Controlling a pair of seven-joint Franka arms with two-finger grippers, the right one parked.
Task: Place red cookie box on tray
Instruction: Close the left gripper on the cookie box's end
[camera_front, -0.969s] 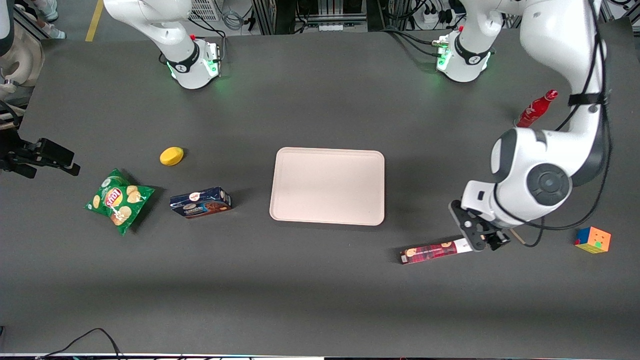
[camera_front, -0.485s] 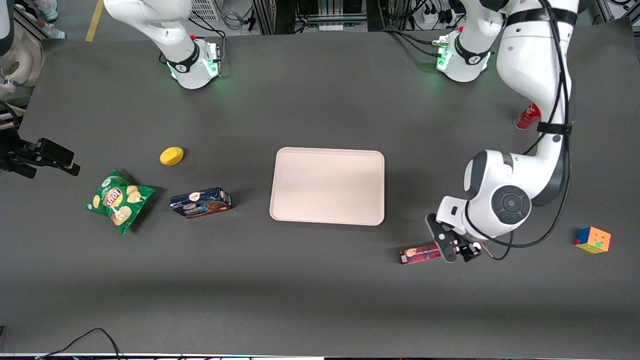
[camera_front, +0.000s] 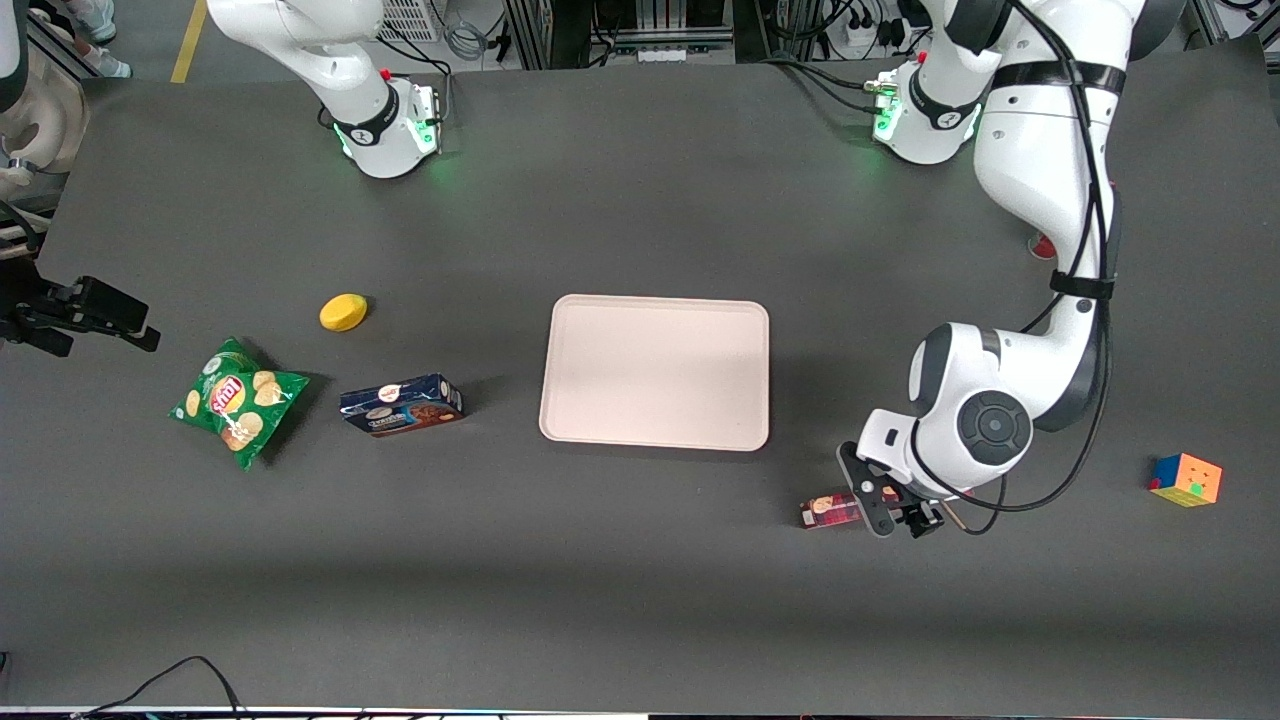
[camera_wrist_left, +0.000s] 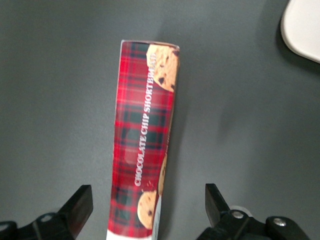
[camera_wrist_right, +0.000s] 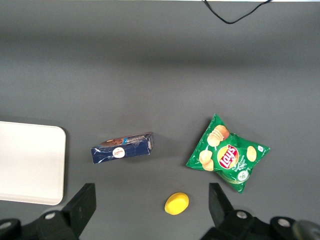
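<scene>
Meanwhile the end effector (camera_front: 893, 508), fingers spread, is hovering over the red cookie box (camera_wrist_left: 144, 140) lying on the tabletop (camera_front: 640, 560) near the tray (camera_front: 655, 372).

The tray (camera_front: 655, 372) is lying flat at the middle of the table (camera_front: 640, 600), and the red cookie box (camera_front: 830, 510) is lying on the table nearer to the front camera than the tray, toward the working arm's end, apart from the tray. The gripper (camera_front: 893, 503) is sitting over about the middle of the box, its jaws spread wide on either side of the box without touching it. Toward the parked arm's end, the blue cookie box (camera_front: 401, 404), the chip bag (camera_front: 236, 401) and the yellow object (camera_front: 343, 312) are lying well apart from the tray, while the puzzle cube (camera_front: 1186, 479) is resting at the working arm's end.
</scene>
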